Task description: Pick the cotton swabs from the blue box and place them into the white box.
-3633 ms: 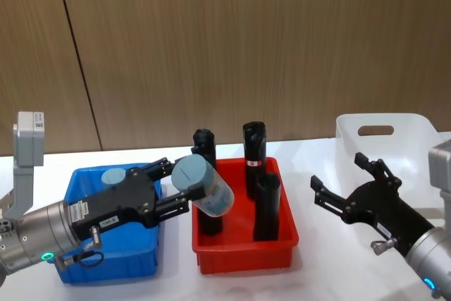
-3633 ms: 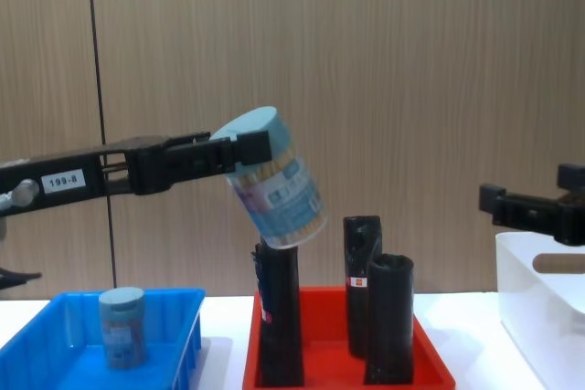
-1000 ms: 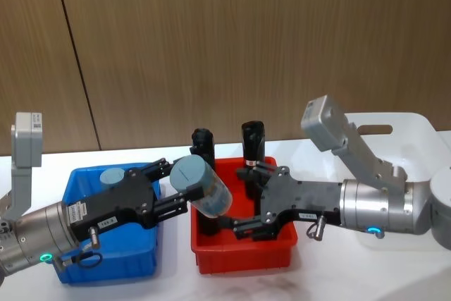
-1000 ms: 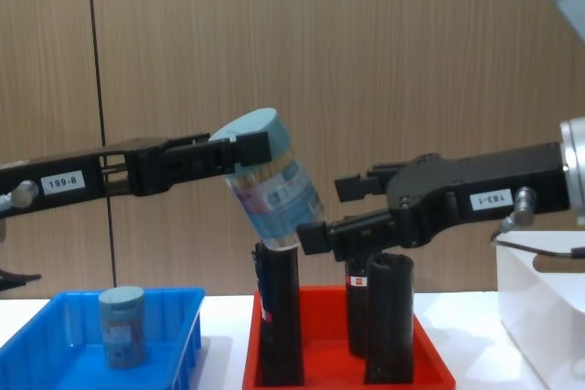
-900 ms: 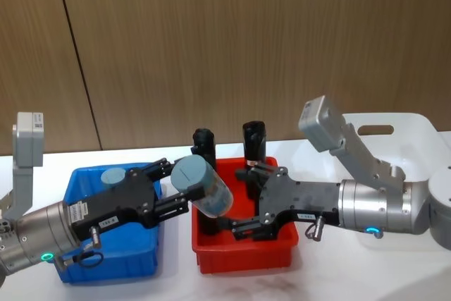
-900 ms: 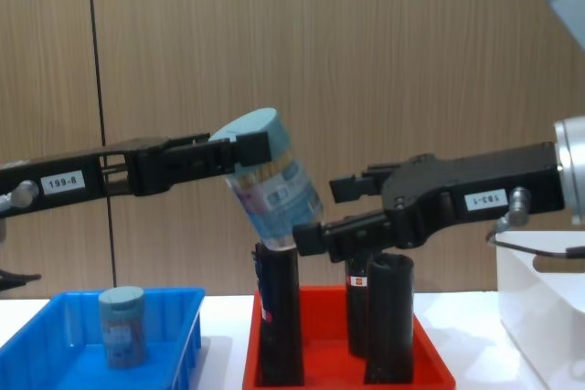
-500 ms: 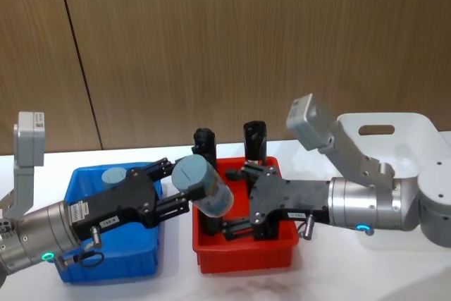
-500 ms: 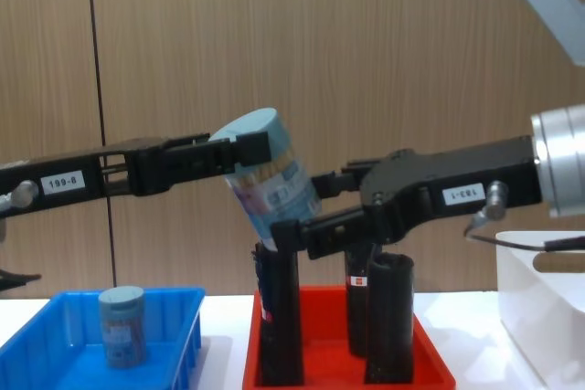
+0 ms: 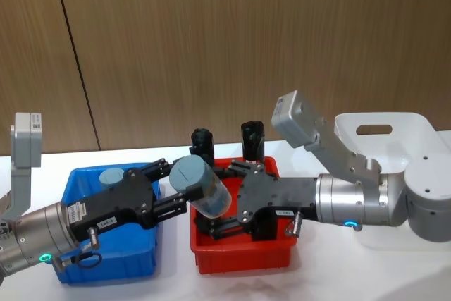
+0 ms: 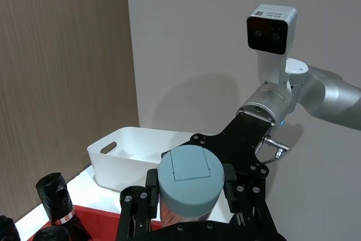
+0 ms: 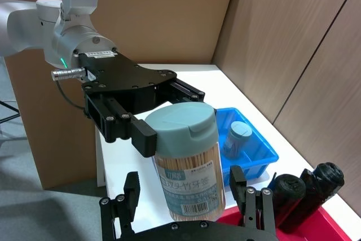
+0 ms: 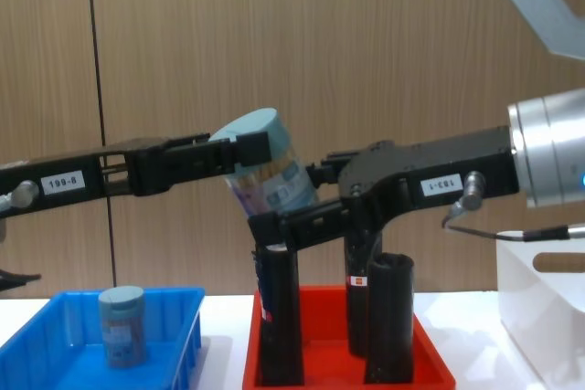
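One tub of cotton swabs (image 9: 204,189) hangs tilted in the air over the left end of the red tray, with my left gripper (image 9: 176,187) shut on its lid end. My right gripper (image 9: 222,199) has come in from the right. It is open, one finger on each side of the tub's lower end. In the right wrist view its fingers (image 11: 131,191) stand clear of the tub (image 11: 189,162). A second tub (image 9: 111,176) stands in the blue box (image 9: 106,262). The white box (image 9: 384,132) is at the far right.
A red tray (image 9: 243,259) with three upright black cylinders (image 12: 388,317) sits between the blue box and the white box, right under the held tub and both grippers. The table stands against a wooden wall.
My right arm has swung left from beside the white box to the held tub, and its open fingers now straddle the tub. The left arm and the tub have stayed still.
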Robot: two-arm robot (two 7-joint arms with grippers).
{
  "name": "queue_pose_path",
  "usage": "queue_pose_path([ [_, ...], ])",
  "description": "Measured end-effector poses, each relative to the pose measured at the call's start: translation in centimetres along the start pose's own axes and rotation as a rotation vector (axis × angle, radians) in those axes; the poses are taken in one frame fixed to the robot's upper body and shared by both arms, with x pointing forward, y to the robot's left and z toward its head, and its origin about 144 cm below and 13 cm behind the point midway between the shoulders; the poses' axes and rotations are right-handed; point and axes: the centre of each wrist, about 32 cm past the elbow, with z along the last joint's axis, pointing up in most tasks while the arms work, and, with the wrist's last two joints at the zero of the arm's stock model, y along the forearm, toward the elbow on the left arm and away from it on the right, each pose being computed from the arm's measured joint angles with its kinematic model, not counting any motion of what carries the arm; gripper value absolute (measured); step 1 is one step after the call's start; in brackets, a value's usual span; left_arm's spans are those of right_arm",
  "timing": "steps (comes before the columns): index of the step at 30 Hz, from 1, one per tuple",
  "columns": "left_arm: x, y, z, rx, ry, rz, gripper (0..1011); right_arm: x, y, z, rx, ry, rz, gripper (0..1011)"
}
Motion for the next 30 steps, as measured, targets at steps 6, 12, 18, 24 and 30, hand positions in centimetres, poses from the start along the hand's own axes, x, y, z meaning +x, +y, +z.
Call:
queue_pose_path([
  [6, 0.0, 0.0, 0.0, 0.0, 0.0, 0.0, 683, -0.04, 0.29, 0.24, 0.0, -0.005, 0.005, 1002],
  [12, 0.0, 0.0, 0.0, 0.0, 0.0, 0.0, 682, -0.11, 0.54, 0.38, -0.001, -0.007, 0.009, 907],
  [18, 0.0, 0.0, 0.0, 0.0, 0.0, -0.001, 682, -0.17, 0.71, 0.47, -0.003, -0.005, 0.008, 733],
  [24, 0.0, 0.0, 0.0, 0.0, 0.0, -0.001, 682, -0.2, 0.77, 0.5, -0.002, -0.002, 0.006, 622],
  [30, 0.0, 0.0, 0.0, 0.0, 0.0, -0.001, 798, -0.28, 0.83, 0.59, 0.004, 0.002, 0.011, 622],
])
